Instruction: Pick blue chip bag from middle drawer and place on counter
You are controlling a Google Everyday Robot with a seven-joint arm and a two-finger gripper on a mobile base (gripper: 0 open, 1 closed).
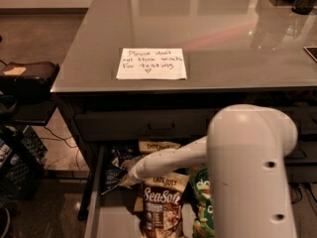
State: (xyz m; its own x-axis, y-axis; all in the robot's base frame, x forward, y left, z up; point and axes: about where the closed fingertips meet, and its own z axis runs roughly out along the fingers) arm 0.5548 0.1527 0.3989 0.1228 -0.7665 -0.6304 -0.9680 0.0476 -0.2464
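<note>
1. The blue bag [113, 168] lies in the back left corner of the open drawer [110, 223], crumpled and partly in shadow, close to the left rail.
2. My gripper [125, 178] is down inside the drawer at the bag's right edge. It looks to be touching the bag, and it is now closed, but whether it has hold of the bag, I cannot tell; the dark hides that.
3. Just beside my gripper, toward the front, stands a Sea Salt bag [161, 207], and a green bag [200, 202] lies to its right. Another tan bag sits behind them.
4. My arm [173, 157] reaches in from the right, passing under the upper drawer front [148, 125].
5. Above is the counter [223, 48], bearing a note [151, 63] near its front edge.
6. I judge this to be the grasping step: the bag is not yet out of the drawer.
7. The next move calls for a sure grip on the blue bag alone, then a lift that draws it forward and clear of the upper drawer front before rising to the counter. The crinkly foil may slip, and the Sea Salt bag could be dragged along.
</note>
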